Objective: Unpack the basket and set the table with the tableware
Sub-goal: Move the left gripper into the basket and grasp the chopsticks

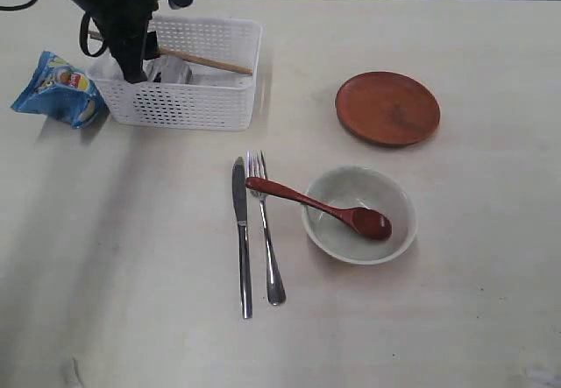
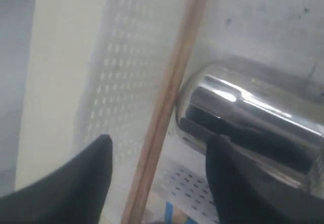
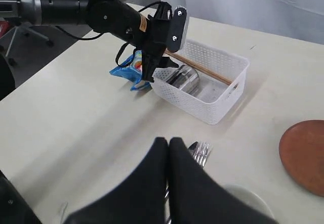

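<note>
1 white perforated basket (image 1: 180, 106)

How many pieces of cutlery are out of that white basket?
3. The knife and fork lie side by side on the table; the spoon rests with its head in the bowl, handle over the fork. More may hide in the basket.

There was one white basket (image 1: 184, 103), one steel knife (image 1: 242, 239), one fork (image 1: 266, 230), one red-brown spoon (image 1: 324, 207), one pale bowl (image 1: 403, 230), one brown plate (image 1: 387, 108), one steel cup (image 2: 253, 118), one blue crisp bag (image 1: 57, 88), and a wooden chopstick shaft (image 1: 206, 60) that could have been one stick or two.
</note>
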Controlling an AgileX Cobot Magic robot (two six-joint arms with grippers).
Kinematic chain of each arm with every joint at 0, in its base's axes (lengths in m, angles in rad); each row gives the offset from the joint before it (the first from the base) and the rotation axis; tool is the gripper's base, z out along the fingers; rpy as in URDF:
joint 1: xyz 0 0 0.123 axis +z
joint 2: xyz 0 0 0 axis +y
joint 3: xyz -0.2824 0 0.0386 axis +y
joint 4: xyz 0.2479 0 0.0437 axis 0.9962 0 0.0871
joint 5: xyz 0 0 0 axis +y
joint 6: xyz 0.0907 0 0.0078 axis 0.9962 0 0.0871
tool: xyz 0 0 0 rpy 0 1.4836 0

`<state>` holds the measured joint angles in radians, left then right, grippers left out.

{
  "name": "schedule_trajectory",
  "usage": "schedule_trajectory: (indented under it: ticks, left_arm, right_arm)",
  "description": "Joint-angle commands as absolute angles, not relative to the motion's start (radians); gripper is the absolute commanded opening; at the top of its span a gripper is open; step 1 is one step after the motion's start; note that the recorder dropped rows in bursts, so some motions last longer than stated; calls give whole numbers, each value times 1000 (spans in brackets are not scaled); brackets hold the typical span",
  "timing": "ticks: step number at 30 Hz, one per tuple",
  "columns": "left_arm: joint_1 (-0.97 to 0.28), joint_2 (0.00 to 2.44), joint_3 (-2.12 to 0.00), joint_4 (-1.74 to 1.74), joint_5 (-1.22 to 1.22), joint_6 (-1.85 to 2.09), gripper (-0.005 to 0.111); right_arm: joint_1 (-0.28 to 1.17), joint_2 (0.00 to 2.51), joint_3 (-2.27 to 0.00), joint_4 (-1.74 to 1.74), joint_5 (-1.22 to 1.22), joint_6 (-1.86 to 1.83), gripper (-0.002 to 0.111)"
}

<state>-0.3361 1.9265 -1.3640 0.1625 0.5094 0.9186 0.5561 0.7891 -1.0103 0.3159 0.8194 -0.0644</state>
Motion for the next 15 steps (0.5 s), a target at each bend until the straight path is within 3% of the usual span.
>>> schedule_trajectory:
  ticks: [1, 15]
  left_arm:
    - [-338, 1957, -1368, 312, 488, 926, 53]
    - [-337, 2040, -1368, 567, 444, 926, 53]
  right_arm:
    - [552, 787, -1009, 305, 820, -78, 1]
    - [552, 787, -1009, 305, 836, -94, 1]
